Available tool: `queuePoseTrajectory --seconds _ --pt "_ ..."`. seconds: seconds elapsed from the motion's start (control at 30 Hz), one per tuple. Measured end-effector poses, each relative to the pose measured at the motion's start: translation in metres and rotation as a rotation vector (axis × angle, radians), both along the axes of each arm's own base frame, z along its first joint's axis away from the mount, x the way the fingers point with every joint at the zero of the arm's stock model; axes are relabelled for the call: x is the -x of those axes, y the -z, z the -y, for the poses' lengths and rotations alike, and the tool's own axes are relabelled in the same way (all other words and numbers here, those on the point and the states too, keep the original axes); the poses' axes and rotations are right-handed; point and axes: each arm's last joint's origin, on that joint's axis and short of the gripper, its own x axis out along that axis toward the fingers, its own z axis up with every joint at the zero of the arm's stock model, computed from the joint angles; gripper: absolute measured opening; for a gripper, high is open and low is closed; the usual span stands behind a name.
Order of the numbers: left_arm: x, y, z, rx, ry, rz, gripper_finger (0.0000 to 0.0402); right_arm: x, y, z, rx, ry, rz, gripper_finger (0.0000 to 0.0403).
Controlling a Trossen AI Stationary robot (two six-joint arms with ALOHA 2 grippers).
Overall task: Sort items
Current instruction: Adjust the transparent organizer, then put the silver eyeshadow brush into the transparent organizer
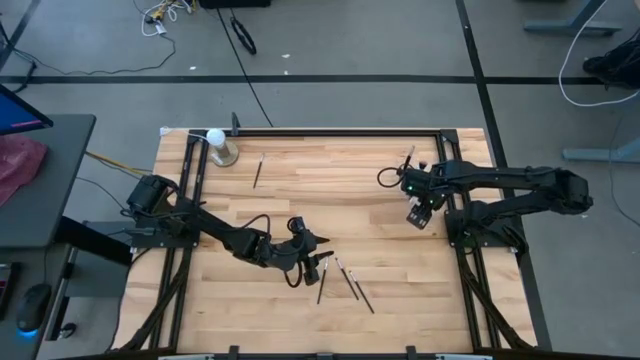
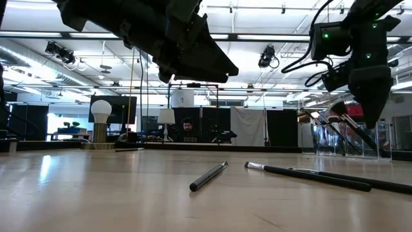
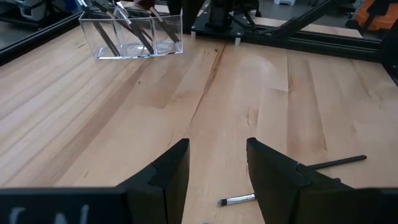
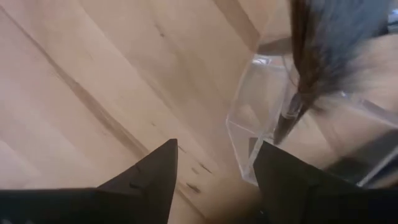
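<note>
Places the left gripper near the table's centre, fingers part open and holding nothing, aimed toward 3 o'clock. Puts it there, most likely, to reach the three loose items lying just beside it toward 6 o'clock, splayed apart and each free to pick singly. Shows one small brush right under the open fingers and a dark handle a little farther off.

Sets the right gripper toward 3 o'clock, fingers also part open and empty, hanging just beside the clear container. Suggests a drop-off post, since sorted brushes already stand tilted inside it. Leaves one lone brush at about 11 o'clock, well apart from both arms, near the white ball.

Hides the clear container almost wholly from above, behind glare and the right arm. Blurs the tuft close to the right wrist camera. Cuts off one of the long handles at the low view's edge, but can still count them there.
</note>
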Motion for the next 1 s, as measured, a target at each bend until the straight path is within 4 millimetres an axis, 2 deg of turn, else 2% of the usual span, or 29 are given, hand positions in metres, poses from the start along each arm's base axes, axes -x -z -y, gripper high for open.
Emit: queuePoseTrajectory --seconds 0.63,0.8,0.9,1.0 --pt "0.0 0.0 0.0 0.0 0.0 0.0 0.0161 -0.029 -0.005 0.005 -0.021 -0.033 0.329 0.0208" --pt "0.0 0.0 0.0 0.0 0.0 0.0 0.0161 -0.029 -0.007 0.005 -0.021 -0.045 0.325 0.0208" --pt "0.0 0.0 0.0 0.0 0.0 0.0 0.0161 -0.029 -0.022 0.003 -0.057 -0.051 0.314 0.0208" --pt "0.0 0.0 0.0 0.0 0.0 0.0 0.0161 -0.032 -0.045 -0.002 -0.063 -0.064 0.332 0.0208"
